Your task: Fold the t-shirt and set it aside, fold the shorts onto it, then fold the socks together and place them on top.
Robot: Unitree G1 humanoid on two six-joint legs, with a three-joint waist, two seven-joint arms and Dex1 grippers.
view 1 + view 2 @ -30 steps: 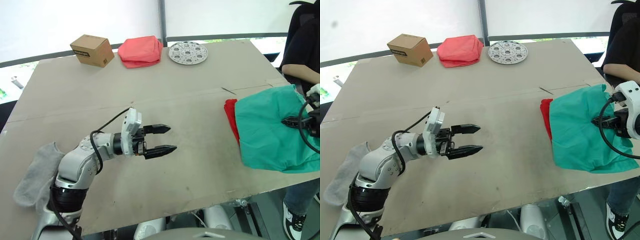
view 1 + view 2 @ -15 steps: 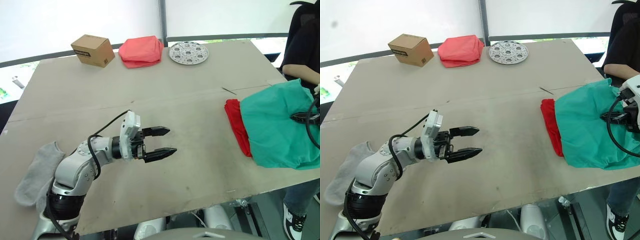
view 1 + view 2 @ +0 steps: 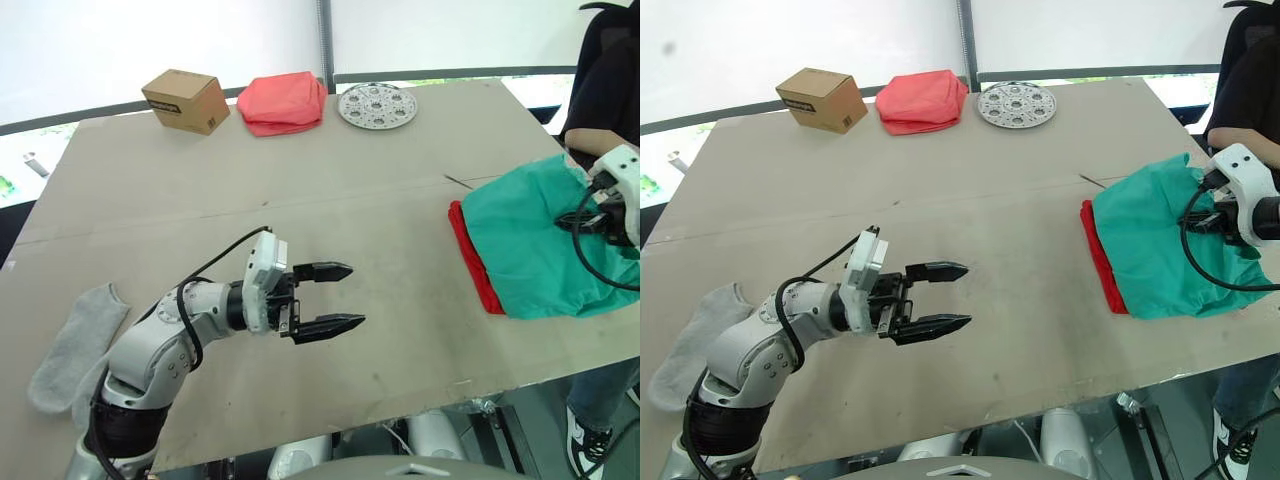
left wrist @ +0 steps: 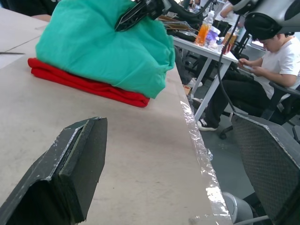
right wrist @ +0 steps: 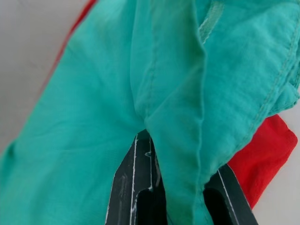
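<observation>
On t-shirt (image 3: pixel 476 262), gripper-pinched (image 3: pixel 576 220) shorts (image 3: pixel 530 238)

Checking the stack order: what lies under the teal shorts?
Under the teal-green fabric shorts lies the folded bright red cotton t-shirt, its edge showing along their left side. The rest of it is covered but for a corner. The right end effector is shut on a shorts fold.

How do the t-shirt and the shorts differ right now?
The t-shirt is red and lies flat on the table; the shorts are teal and lie on top of it. Just a strip and a corner of t-shirt show, while the shorts are in plain view. The right hand pinches a fold of the shorts; the t-shirt is ungripped. Both sit at the table's right edge.
</observation>
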